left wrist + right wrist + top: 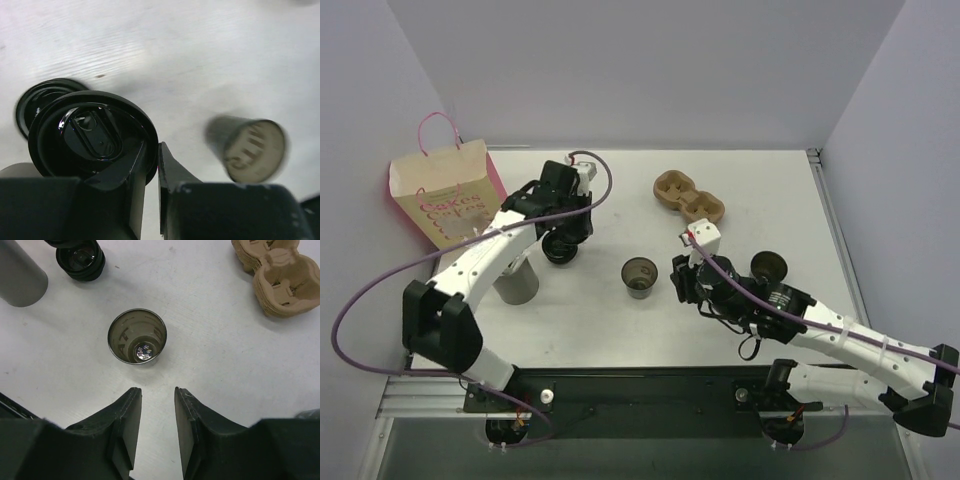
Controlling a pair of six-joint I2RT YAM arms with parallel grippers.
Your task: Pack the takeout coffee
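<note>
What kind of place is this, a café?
Probably a robot test booth, not a café: two arms mounted on a bare white table between plain walls, with a paper bag, cup carrier and loose cups set out like props.

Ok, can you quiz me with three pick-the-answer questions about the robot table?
1. Where is the brown moulded cardboard cup carrier?
A) inside the bag
B) lying on the white table
C) in a gripper

2. What colour handle has the tan paper bag?
A) pink
B) green
C) black

3. How is the right gripper?
A) shut on a cup
B) open, holding nothing
C) shut on a lid

Answers:
1 B, it lies on the tabletop, apart from the bag.
2 A, a pink loop rises from its top.
3 B, bare table shows between its parted fingers.
</note>
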